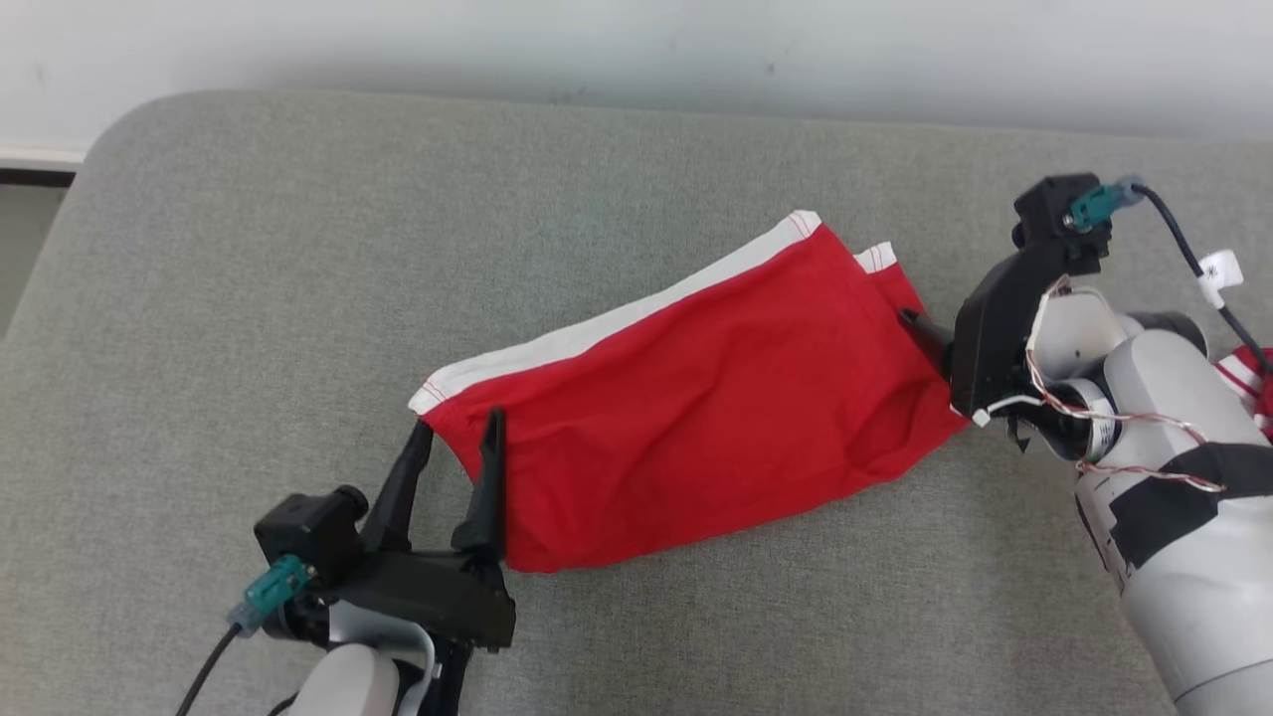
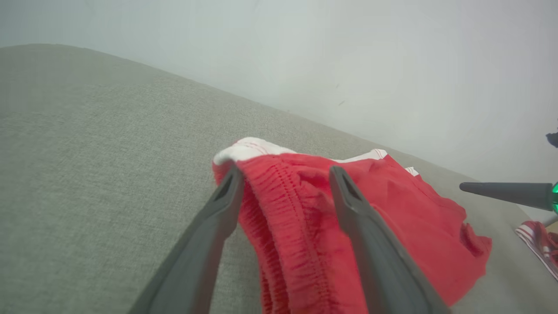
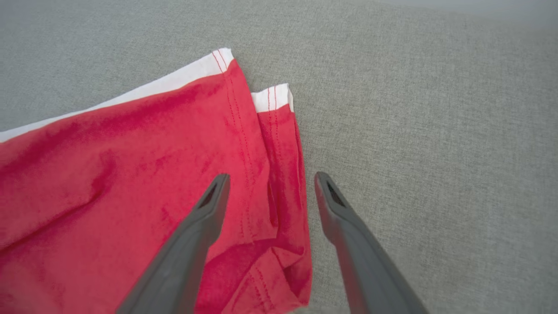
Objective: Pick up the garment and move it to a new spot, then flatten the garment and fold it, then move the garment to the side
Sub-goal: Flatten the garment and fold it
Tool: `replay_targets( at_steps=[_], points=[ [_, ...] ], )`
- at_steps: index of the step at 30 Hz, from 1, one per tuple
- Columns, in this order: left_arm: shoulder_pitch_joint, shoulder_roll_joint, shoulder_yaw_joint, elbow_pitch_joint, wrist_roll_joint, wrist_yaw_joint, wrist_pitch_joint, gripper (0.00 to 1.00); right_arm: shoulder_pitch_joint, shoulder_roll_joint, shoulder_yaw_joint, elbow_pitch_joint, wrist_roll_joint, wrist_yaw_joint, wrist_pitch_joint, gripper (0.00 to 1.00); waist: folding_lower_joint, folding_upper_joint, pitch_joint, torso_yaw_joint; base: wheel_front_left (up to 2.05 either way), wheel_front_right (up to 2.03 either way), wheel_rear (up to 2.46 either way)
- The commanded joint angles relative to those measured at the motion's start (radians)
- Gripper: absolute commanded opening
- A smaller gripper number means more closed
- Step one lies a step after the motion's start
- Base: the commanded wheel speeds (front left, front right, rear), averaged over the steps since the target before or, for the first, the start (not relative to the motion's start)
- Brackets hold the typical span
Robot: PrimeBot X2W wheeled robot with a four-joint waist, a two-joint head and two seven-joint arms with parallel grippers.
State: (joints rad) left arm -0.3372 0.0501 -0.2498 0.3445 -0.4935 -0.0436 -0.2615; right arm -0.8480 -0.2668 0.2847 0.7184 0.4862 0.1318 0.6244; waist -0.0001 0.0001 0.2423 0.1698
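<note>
The garment (image 1: 696, 398) is a pair of red shorts with a white side stripe, lying folded and slanted across the grey cushion (image 1: 298, 249). My left gripper (image 1: 459, 431) stands open at its elasticated waistband end (image 2: 283, 209), one finger on each side of that edge. My right gripper (image 3: 270, 183) is open over the hem end (image 3: 274, 131), its fingers straddling the red edge with the white stripe corners beyond. In the head view the right gripper (image 1: 920, 328) shows mostly hidden behind its black mount.
A pale wall (image 1: 636, 50) runs behind the cushion's rounded back edge. Another red and white striped cloth (image 1: 1255, 383) lies at the far right, beside my right forearm (image 1: 1164, 467). Bare grey cushion surrounds the shorts on the left and front.
</note>
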Motion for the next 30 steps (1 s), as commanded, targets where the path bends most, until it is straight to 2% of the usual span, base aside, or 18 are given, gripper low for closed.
replay_targets(
  at_steps=[1, 8, 17, 30],
  points=[
    [0.013, 0.001, -0.003, 0.006, -0.001, -0.002, -0.004, 1.0, 0.021, 0.003, -0.005, 0.001, 0.004, -0.002, -0.003, 1.0, 0.0001, -0.0001, -0.024, -0.001, 0.0, 0.0, 0.0],
    [0.022, 0.001, -0.01, 0.029, 0.028, 0.004, -0.004, 1.0, 0.053, 0.018, -0.025, 0.003, -0.014, -0.002, -0.008, 1.0, 0.0001, -0.0001, -0.048, -0.006, 0.0, 0.0, 0.0],
    [0.075, 0.001, 0.03, 0.008, 0.109, 0.016, -0.004, 1.0, 0.066, 0.02, -0.05, 0.01, -0.039, -0.002, -0.006, 1.0, 0.0001, -0.0001, -0.068, 0.007, 0.0, 0.0, 0.0],
    [0.218, 0.002, 0.15, -0.266, 0.318, 0.049, -0.003, 1.0, 0.047, 0.013, -0.154, 0.073, -0.114, -0.002, -0.031, 1.0, 0.0001, -0.0001, -0.032, 0.077, 0.0, 0.0, 0.0]
  ],
)
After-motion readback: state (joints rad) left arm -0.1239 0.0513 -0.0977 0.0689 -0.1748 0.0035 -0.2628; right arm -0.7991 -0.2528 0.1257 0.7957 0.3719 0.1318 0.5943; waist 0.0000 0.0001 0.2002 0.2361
